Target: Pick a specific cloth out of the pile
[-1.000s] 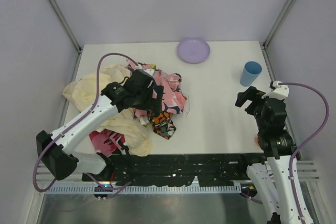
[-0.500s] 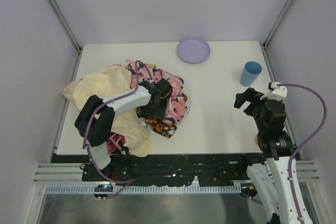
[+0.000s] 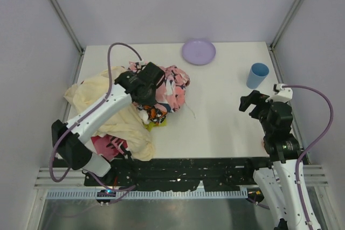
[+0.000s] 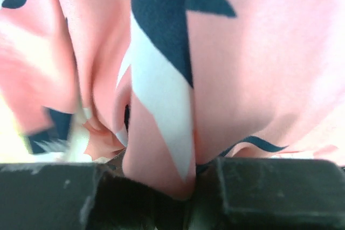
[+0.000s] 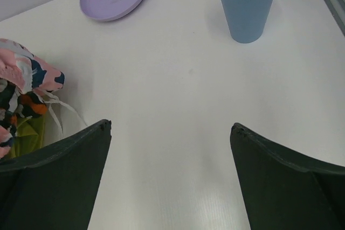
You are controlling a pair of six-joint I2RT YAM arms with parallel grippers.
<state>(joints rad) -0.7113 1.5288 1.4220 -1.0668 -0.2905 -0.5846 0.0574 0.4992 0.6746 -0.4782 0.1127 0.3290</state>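
The left gripper (image 4: 161, 189) is clamping a fold of the pink printed cloth (image 4: 259, 68), not the yellow-green cloth (image 3: 157, 123), which is peeking out at the near edge of the pile (image 3: 135, 130). It ought to be peeling that pink piece aside slowly, baring the green. The right gripper (image 5: 170, 149) is hanging wide apart over the white table (image 3: 226, 127), near 1 blue cup (image 3: 257, 75) and 1 purple plate (image 3: 199, 51), between grey walls (image 3: 161, 4)

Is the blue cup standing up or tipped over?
Standing up. The blue cup rests on its base, with its open mouth facing upward.
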